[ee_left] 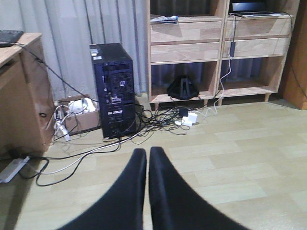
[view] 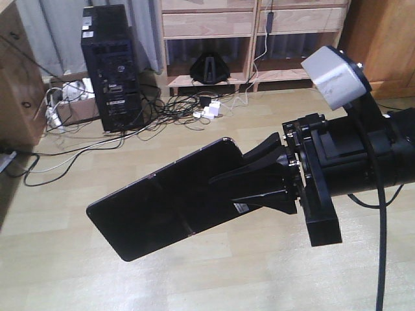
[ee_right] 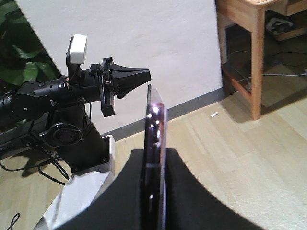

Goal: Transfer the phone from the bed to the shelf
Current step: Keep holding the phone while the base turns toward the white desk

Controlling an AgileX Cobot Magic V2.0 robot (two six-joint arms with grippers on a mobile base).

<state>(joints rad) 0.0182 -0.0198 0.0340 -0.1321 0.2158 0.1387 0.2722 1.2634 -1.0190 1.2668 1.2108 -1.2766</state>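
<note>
Phone (view: 155,201) in right tool (view: 227,188), aloft over floor (view: 259,278); left tool (ee_left: 147,153) closed, empty.

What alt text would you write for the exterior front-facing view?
The right gripper holds a black phone out over a pale wood floor. Behind stand a black computer tower, tangled cables and a wooden shelf.

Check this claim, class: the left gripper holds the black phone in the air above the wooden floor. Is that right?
No. It is the right gripper that holds the phone, as the right wrist view shows; the left gripper is shut and empty. The phone is indeed above the wooden floor.
</note>
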